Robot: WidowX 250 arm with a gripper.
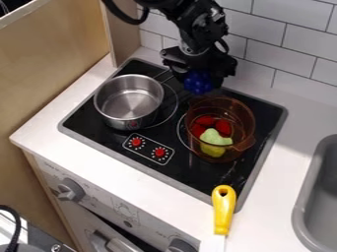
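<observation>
And there's your gripper [198,74], over the far side of the stovetop [99,124], pinching a bumpy blue bunch, grapes by the look of it [197,83]! Here's the line that matters: in this view your grapes sit just beyond the far rim of the amber pot [247,123], a shade left of its middle, so the pot lies toward the near side and slightly right of your gripper. The bunch hangs roughly upright between the fingers; how high above the stove, you can't tell from here. Look down through that see-through wall: red pieces [223,128] at the far side of the pot's floor, a yellow-green lump [214,140] nearer, right up beside them. Over to the left, the metal pot [129,118] stands upright, nothing visible inside. And down at the near edge, a yellow handle [223,209] lies roughly near-to-far, its far end over the stovetop's edge, well apart from your gripper, with the grey sink [299,209] off to the right.
</observation>
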